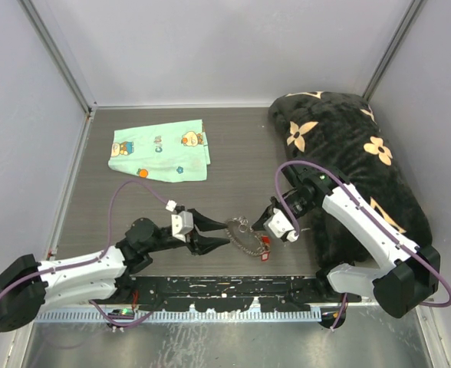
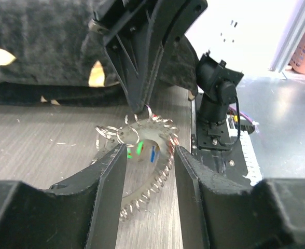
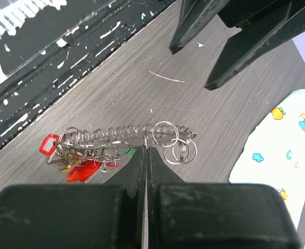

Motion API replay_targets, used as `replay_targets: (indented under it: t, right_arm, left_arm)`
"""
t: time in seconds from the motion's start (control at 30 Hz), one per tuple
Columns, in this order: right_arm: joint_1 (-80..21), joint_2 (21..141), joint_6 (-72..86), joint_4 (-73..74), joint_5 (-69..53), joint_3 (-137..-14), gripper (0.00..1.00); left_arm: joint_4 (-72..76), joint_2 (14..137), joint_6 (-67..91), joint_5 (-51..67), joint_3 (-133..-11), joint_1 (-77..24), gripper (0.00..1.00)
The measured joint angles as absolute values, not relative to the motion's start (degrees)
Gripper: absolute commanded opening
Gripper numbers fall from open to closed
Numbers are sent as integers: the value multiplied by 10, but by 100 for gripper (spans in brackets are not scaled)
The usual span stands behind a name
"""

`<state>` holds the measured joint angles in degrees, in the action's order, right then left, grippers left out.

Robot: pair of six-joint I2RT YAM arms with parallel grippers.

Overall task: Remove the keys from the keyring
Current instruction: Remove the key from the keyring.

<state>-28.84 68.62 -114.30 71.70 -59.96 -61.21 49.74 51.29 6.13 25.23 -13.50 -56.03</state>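
While the right gripper (image 3: pixel 146 151) has its jaws pressed together on the rim of the keyring (image 3: pixel 122 136), the ring is held tilted on edge well above the table (image 1: pixel 233 153), near its front edge and between the two arms. Keys (image 3: pixel 82 171) with red heads hang bunched at the ring's end toward the arm bases; green and blue heads show through the loop in the left wrist view. The left gripper (image 1: pixel 227 232) faces the ring from the left with its jaws spread and nothing between them, its fingertips (image 2: pixel 120 155) just short of the loop. At the back left lies a mint-green cloth (image 1: pixel 160 153), well apart from the ring; a black cushion (image 1: pixel 348 146) fills the right side.
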Motion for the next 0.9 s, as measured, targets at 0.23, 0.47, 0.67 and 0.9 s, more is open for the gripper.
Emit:
replay_targets:
  t: [0.23, 0.47, 0.67, 0.9]
  right_arm:
    - [-292, 686, -1176, 729, -575, -613, 1]
    - [-292, 686, -1184, 730, -569, -613, 1]
    - [-293, 686, -1185, 730, -568, -613, 1]
    - [-293, 686, -1185, 730, -568, -613, 1]
  left_arm:
    - [481, 563, 31, 233, -153, -608, 33]
    - [471, 590, -2, 189, -181, -647, 32]
    - [458, 606, -31, 136, -201, -678, 28]
    - [423, 624, -76, 56, -238, -716, 28]
